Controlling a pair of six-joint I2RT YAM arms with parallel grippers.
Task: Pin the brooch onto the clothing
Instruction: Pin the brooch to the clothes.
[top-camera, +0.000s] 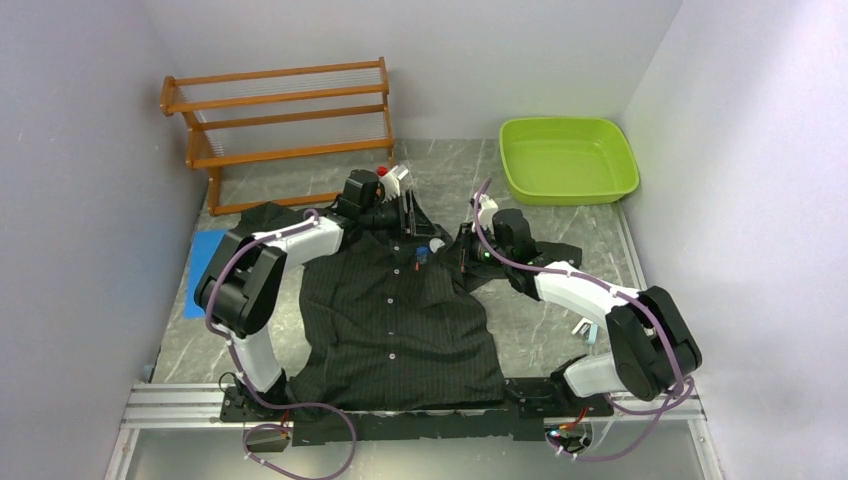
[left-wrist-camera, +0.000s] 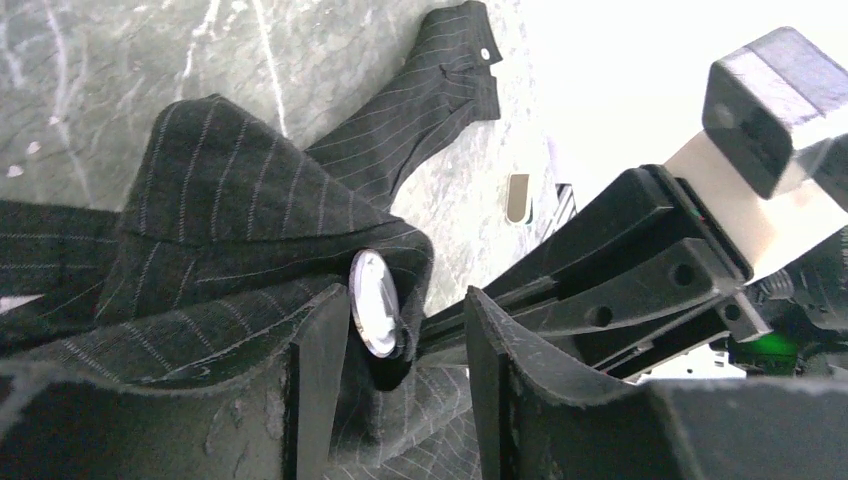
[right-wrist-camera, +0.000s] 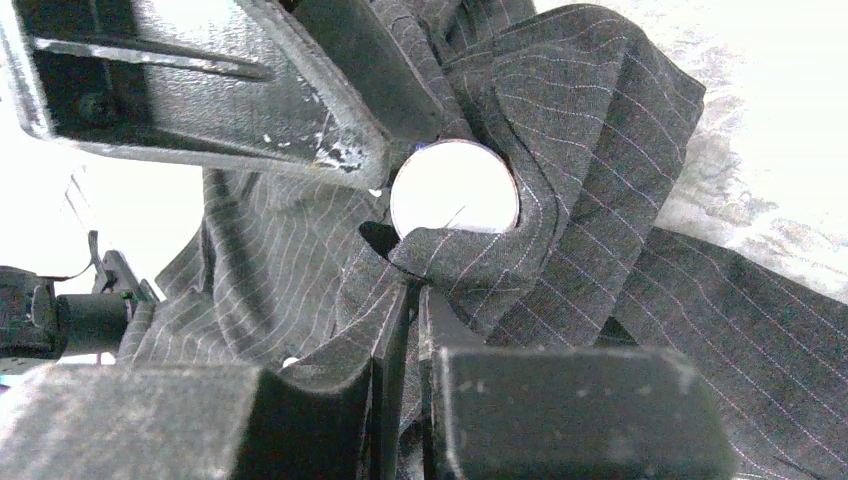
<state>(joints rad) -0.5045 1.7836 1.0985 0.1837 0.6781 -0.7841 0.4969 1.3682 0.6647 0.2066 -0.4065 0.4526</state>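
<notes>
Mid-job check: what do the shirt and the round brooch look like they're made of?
The shirt: thin woven cloth, matte black with pale pinstripes; it folds and creases softly. The brooch: smooth glossy white disc, probably plastic or coated metal; glare washes out its face.

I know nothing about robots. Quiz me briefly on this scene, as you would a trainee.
1. True or false: the right gripper pinches a fold of the black pinstriped shirt.
2. The round white brooch sits: A in the green plastic tub; B among the shirt's folds; C on the wooden rack.
3. Which gripper's jaws stand apart?
Key: 1 true; 2 B; 3 the left gripper.
</notes>
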